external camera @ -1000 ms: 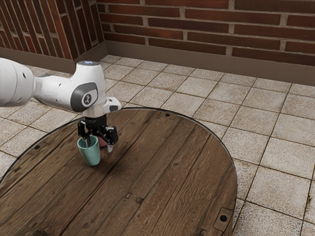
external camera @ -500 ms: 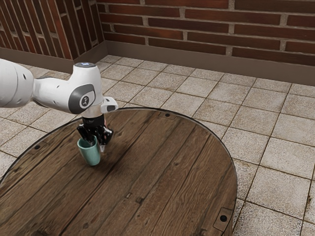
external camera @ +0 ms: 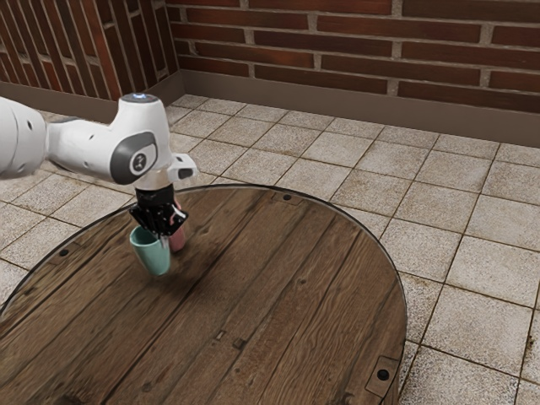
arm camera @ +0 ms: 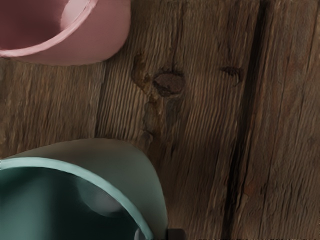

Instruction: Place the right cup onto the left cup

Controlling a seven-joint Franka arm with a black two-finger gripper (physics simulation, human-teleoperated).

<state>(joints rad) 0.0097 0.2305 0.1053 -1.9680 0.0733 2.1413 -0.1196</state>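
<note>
Ext. view, clock read w/ 12 at that view's top. Arm [external camera: 99,150] comes in from approx. 10 o'clock, and my gripper [external camera: 162,234] is down over the table's 11 o'clock side. Claw status: pinching the teal cup [external camera: 150,255] by its wall, one finger inside the mouth, the other outside, w/ the rim between them. Wrist cam agrees: rim runs betw. the two fingertips.

Teal cup is hanging from the claw, looks just clear of the wood, soft shadow under it. It's tilted a bit, mouth up, foot pointing toward approx. 5 o'clock. Pink cup [external camera: 178,240] is near it, at its 2 o'clock, partly behind the gripper in the ext. view. Wrist cam has both mouths open toward me & a strip of bare wood betw. the cups, so they're apart; teal isn't on pink.

Rest, quickly: round plank table [external camera: 278,295], dark bolts at its rim, e.g. one at approx. 1 o'clock [external camera: 287,197] & one at approx. 3 o'clock [external camera: 383,375]. Pale tile floor [external camera: 472,295] from 12 round to 4 o'clock, brick wall [external camera: 354,42] past it at 12.
</note>
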